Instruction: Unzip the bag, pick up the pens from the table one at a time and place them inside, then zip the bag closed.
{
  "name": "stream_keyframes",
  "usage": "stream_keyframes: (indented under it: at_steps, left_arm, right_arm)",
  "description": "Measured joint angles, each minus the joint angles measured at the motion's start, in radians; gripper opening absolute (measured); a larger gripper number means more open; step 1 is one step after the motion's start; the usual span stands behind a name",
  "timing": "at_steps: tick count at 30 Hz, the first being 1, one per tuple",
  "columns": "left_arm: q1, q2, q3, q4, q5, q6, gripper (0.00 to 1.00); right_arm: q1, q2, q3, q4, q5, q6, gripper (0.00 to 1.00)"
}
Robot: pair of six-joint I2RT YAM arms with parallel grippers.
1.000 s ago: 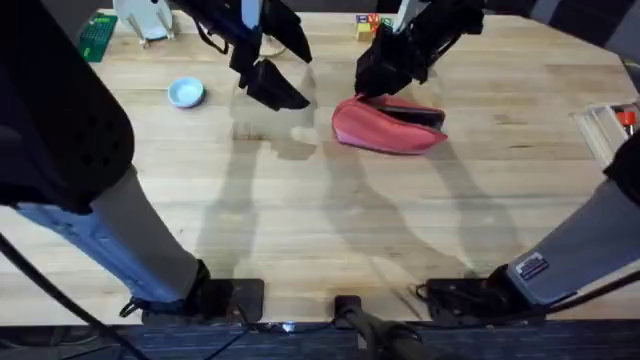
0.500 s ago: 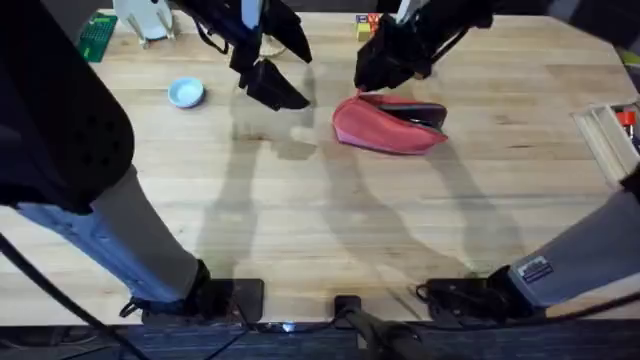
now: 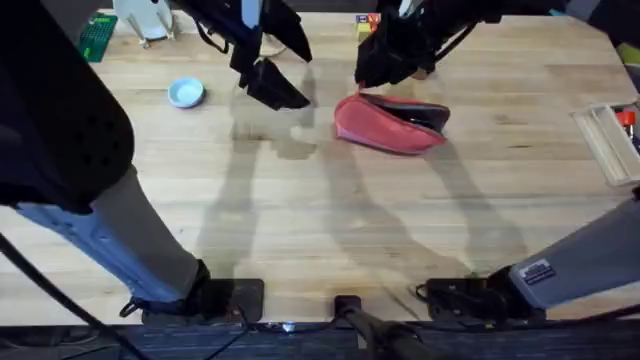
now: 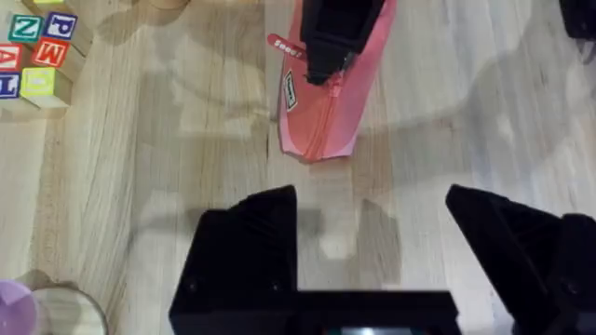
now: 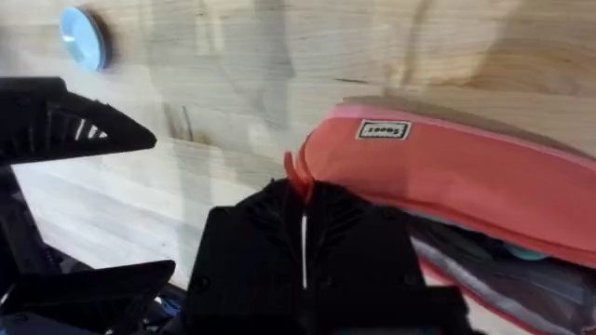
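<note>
Bag (image 3: 390, 124) lies far-centre on the surface (image 3: 330, 220), zipper part open with dark lining showing; right jaws (image 5: 303, 209) are pinched shut on the pink pull tab (image 5: 296, 174) at its left end, left jaws (image 4: 371, 244) spread empty just left; judged: closing zip remains.

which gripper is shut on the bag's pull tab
The right gripper, fingers pressed together on the pink pull tab; the left gripper hangs open, apart from the bag.
</note>
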Motion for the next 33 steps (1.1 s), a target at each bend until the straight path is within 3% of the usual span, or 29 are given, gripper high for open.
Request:
stream_keyframes:
  at_steps: [10, 18, 33]
  left_arm:
    - [0.000, 0.000, 0.000, -0.001, 0.000, 0.000, 0.995]
    - [0.000, 0.004, 0.000, 0.082, 0.005, 0.000, 0.993]
    - [-0.004, 0.229, 0.000, 0.130, 0.162, 0.000, 0.995]
  right_arm:
    - [0.000, 0.000, 0.000, 0.000, 0.000, -0.004, 0.030]
    - [0.000, 0.000, 0.000, 0.000, 0.000, -0.004, 0.030]
    - [0.000, 0.000, 0.000, 0.000, 0.000, -0.004, 0.030]
